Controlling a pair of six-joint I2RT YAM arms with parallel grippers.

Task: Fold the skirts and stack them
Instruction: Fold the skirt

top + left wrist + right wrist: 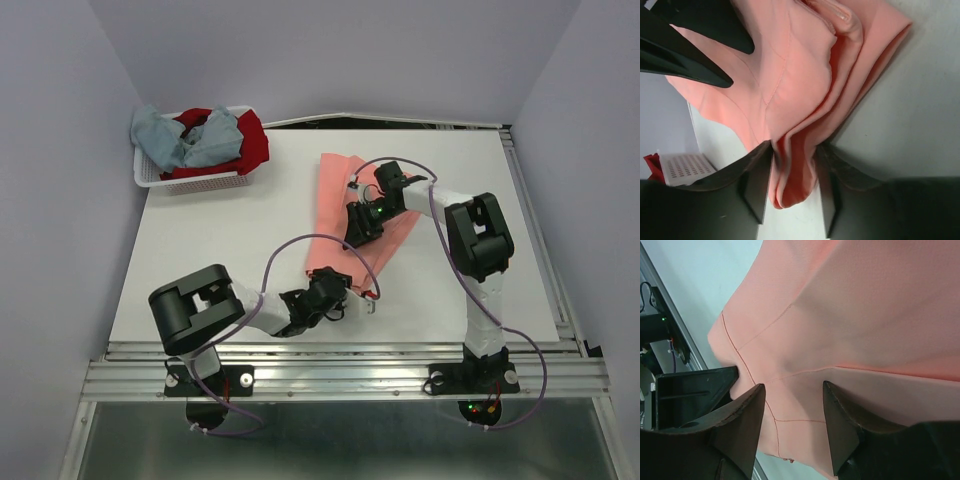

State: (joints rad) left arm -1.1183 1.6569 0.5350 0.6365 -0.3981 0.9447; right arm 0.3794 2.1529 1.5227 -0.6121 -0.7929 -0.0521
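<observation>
A salmon-pink skirt (338, 182) lies spread on the white table, right of centre. My left gripper (352, 290) is at its near corner. In the left wrist view, a bunched fold of the pink skirt (790, 75) fills the gap of the left gripper (795, 150), with both pads against it. My right gripper (362, 235) is over the skirt's middle. Its jaws (793, 390) stand apart, tips down on flat pink cloth (865, 315) beside a fold edge. A blue-grey skirt (165, 135) and a dark red skirt (255, 145) lie heaped in the basket.
The white mesh basket (150, 180) stands at the table's back left corner; a bit of it shows in the left wrist view (687, 167). Purple walls close in the left, back and right. A metal rail (340, 350) runs along the near edge.
</observation>
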